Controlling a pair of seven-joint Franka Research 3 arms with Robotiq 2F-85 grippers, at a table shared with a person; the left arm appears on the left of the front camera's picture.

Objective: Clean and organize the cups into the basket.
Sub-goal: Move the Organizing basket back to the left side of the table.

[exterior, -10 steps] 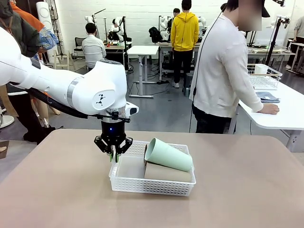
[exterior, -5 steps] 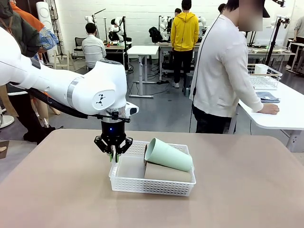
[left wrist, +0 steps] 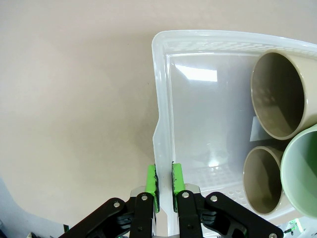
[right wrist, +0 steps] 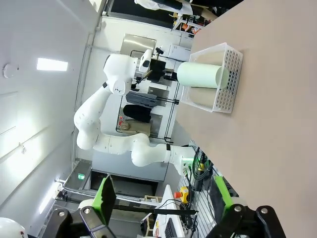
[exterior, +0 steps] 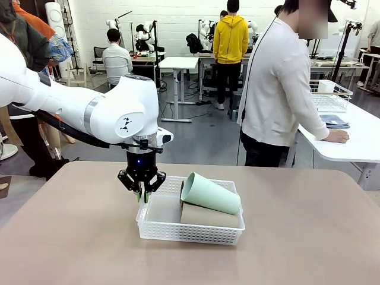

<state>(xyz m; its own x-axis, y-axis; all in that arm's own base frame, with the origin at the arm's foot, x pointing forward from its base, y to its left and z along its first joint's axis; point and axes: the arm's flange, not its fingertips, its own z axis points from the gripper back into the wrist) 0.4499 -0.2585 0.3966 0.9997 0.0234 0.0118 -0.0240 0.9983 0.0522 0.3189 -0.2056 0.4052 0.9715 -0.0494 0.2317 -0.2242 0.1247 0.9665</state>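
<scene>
The white lattice basket [exterior: 189, 233] sits mid-table. In it lie two kraft brown cups [left wrist: 277, 94] [left wrist: 260, 178] on their sides, with the pale mint-green cup [exterior: 211, 194] resting tilted on top of them. My left gripper [exterior: 142, 193] stands at the basket's left end, shut on its rim, one green pad [left wrist: 151, 182] outside the wall and the other inside. The right wrist view shows my right gripper [right wrist: 163, 198] open, far from the basket [right wrist: 231, 74], with nothing between its fingers.
A person [exterior: 279, 89] stands past the far edge, leaning on a second white table [exterior: 350, 142] that carries a white thin-wire basket [exterior: 330, 95]. Bare tabletop [exterior: 309, 237] surrounds the lattice basket on all sides.
</scene>
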